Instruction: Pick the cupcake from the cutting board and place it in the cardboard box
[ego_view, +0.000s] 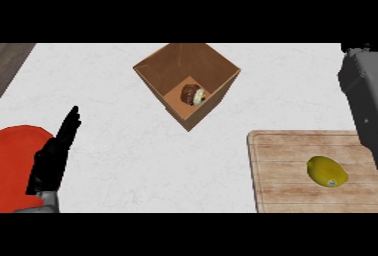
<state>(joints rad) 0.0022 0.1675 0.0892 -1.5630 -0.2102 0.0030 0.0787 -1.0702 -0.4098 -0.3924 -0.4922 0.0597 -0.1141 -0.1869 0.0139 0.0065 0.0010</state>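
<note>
cupcake (193, 94): on its side inside cardboard box (187, 80), mid-table toward far edge.
cutting board (314, 172): near right corner, carries lemon (327, 171).
left robot hand (55, 147): fingers straight, empty, near left edge.
right robot hand: hidden; forearm along right edge.
table (148, 160): bare between box and board.

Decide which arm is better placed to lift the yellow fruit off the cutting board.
Right. The right arm hangs beside the cutting board bearing the yellow fruit; the left hand rests open at the far left, by a red object.

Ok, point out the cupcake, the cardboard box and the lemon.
cupcake (193, 94), head view, on its brown top.
cardboard box (168, 67), head view, on its left inner wall.
lemon (326, 171), head view, on its yellow middle.
</note>
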